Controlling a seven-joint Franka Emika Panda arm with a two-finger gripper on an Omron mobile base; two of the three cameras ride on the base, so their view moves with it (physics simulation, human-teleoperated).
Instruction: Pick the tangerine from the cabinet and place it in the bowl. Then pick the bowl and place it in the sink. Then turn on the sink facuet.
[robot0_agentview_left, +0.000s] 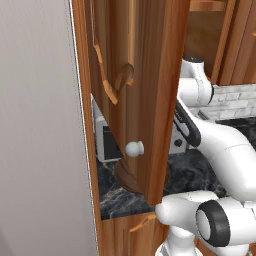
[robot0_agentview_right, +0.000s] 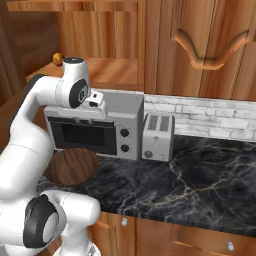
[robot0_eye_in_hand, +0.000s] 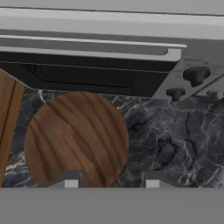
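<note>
The tangerine (robot0_agentview_right: 58, 59) rests on the shelf of the open cabinet (robot0_agentview_right: 105, 72), up at the left. The cabinet door (robot0_agentview_left: 145, 75) with its white knob (robot0_agentview_left: 134, 148) swings out in front of the left base view. The dark wooden bowl (robot0_agentview_right: 72, 165) sits empty on the counter before the microwave; it is also seen from above (robot0_eye_in_hand: 76, 140) and half hidden behind the door (robot0_agentview_left: 127, 179). My gripper (robot0_eye_in_hand: 111, 181) hangs above the bowl's right rim, open, with nothing between its fingertips (robot0_eye_in_hand: 70, 180). The hand (robot0_agentview_right: 94, 101) is level with the microwave top, below and right of the tangerine.
A grey microwave (robot0_agentview_right: 95, 127) and a toaster (robot0_agentview_right: 158, 136) stand at the back of the black marble counter (robot0_agentview_right: 190, 185). Wooden drawers (robot0_agentview_right: 170, 235) run under the counter. A grey wall (robot0_agentview_left: 40, 130) fills the left side beside the cabinet.
</note>
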